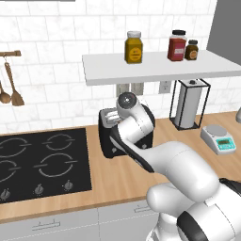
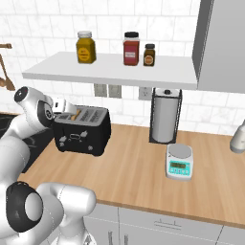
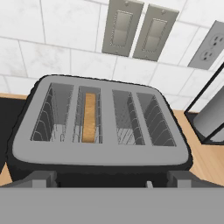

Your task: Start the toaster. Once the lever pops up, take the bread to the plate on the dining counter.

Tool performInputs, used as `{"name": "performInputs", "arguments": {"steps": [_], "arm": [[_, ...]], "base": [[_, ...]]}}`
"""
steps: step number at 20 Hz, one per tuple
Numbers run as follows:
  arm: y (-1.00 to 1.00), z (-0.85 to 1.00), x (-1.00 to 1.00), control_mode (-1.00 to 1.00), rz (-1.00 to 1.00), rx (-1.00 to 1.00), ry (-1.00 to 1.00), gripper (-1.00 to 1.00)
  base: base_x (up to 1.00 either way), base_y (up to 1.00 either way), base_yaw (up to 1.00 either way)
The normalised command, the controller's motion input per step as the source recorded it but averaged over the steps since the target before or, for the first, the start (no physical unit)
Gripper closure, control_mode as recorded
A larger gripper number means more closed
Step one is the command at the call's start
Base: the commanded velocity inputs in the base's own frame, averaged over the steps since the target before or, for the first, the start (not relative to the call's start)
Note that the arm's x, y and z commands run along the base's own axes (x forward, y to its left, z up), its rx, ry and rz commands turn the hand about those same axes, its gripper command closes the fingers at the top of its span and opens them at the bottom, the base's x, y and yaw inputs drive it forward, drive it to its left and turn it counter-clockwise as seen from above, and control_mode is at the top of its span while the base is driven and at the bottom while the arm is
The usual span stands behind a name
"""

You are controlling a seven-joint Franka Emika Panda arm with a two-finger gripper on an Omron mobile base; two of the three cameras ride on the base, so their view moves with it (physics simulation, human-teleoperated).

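Toaster [image 3: 100, 155]: on the wood surface [image 2: 143, 162] below the wall switches.
Bread [image 3: 89, 117]: sunk in the second slot, ready for toasting.
Fingers [image 3: 111, 180]: spread wide, empty, over the toaster's front edge, probably lining up on the lever.

We see a black toaster [image 3: 100, 127] with a grey top, tan bread [image 3: 89, 117] in one slot, white tiles behind, and a light wood counter [image 2: 143, 167].
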Motion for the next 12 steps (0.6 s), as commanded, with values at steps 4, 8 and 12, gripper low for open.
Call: {"name": "performInputs", "arguments": {"steps": [4, 8, 12], "arm": [[0.0, 0.0, 0.0, -1.0, 0.0, 0.0, 0.0, -1.0], [0.0, 0.0, 0.0, -1.0, 0.0, 0.0, 0.0, -1.0], [0.0, 0.0, 0.0, -1.0, 0.0, 0.0, 0.0, -1.0]], "base": [[0.0, 0.0, 0.0], [0.0, 0.0, 0.0], [0.0, 0.0, 0.0]]}}
